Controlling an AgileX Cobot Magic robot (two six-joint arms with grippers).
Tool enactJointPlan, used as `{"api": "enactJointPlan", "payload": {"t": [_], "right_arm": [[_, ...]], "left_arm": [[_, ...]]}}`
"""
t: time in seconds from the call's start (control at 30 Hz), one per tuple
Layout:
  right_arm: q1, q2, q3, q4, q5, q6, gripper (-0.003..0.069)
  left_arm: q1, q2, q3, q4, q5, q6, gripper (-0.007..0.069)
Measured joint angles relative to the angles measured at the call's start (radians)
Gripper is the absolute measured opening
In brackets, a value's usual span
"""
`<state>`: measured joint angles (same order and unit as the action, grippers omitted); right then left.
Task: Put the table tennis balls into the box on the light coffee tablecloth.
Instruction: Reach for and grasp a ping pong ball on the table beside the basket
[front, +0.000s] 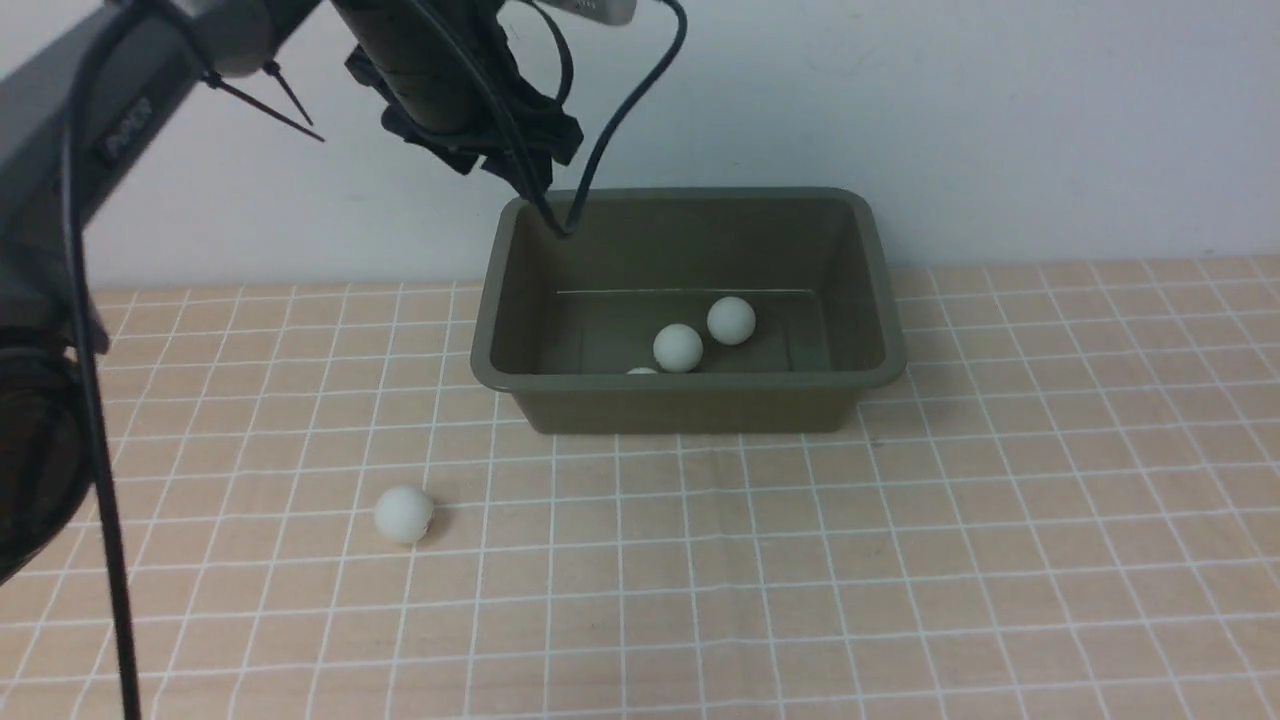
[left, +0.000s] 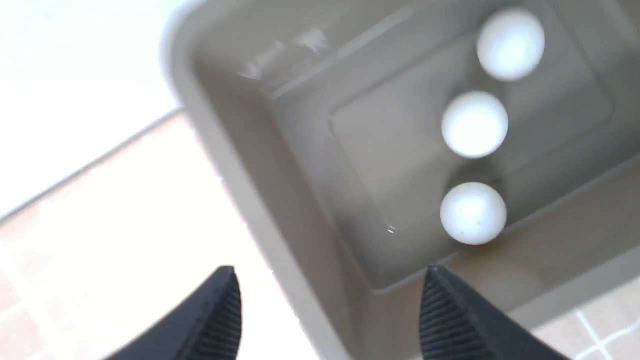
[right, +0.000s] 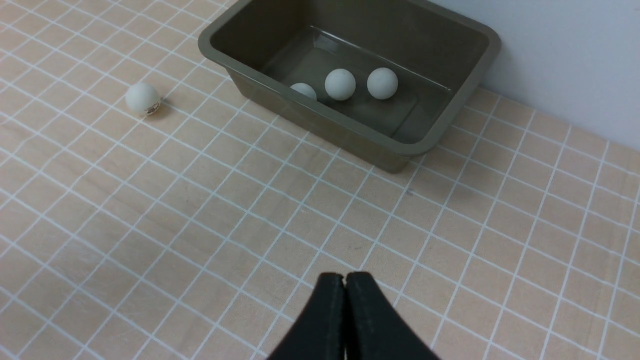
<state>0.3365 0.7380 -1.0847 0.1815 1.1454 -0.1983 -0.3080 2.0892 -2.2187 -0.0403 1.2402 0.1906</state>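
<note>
The dark olive box (front: 690, 382) stands on the light coffee tablecloth (front: 900, 560) near the back wall. Three table tennis balls lie inside it: one (front: 731, 320), a second (front: 678, 347), and a third (front: 642, 371) mostly hidden behind the near rim. Another ball (front: 404, 514) rests on the cloth, in front of the box and to its left. My left gripper (left: 330, 272) hangs open and empty above the box's (left: 280, 165) left end, to the left of the balls (left: 472, 213). My right gripper (right: 345, 276) is shut on nothing, high over the cloth (right: 200, 210), well short of the box (right: 325, 125).
A pale wall rises right behind the box. The left arm (front: 120, 130) and its cables (front: 100, 500) cross the left side of the front view. The loose ball (right: 143, 98) carries a small dark mark near its base.
</note>
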Motion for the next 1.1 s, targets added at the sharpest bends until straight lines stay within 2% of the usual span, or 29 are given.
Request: {"api": "enactJointPlan", "payload": {"t": [0.2,0.43,0.57,0.67,0.9,1.1], "right_arm": [[0.000,0.000,0.000,0.000,0.009,-0.002,-0.0016],[0.000,0.000,0.000,0.000,0.016,-0.005,-0.0016],[0.000,0.000,0.000,0.000,0.016,-0.005,-0.0016],[0.000,0.000,0.000,0.000,0.016,-0.007,-0.0016],[0.000,0.000,0.000,0.007,0.023,-0.008,-0.0016],[0.000,0.000,0.000,0.038,0.024,-0.008,-0.0016]], "left_arm": [[0.000,-0.157,0.195,0.024,0.006,-0.013,0.0396],[0.000,-0.356,0.628,0.106,0.006,-0.018,0.0396],[0.000,-0.391,0.806,0.113,0.000,-0.024,0.0396],[0.000,-0.387,0.949,0.113,-0.137,-0.031,0.0396],[0.000,-0.347,1.013,0.130,-0.402,-0.038,0.0396],[0.000,-0.301,1.013,0.135,-0.473,-0.059,0.0396]]}}
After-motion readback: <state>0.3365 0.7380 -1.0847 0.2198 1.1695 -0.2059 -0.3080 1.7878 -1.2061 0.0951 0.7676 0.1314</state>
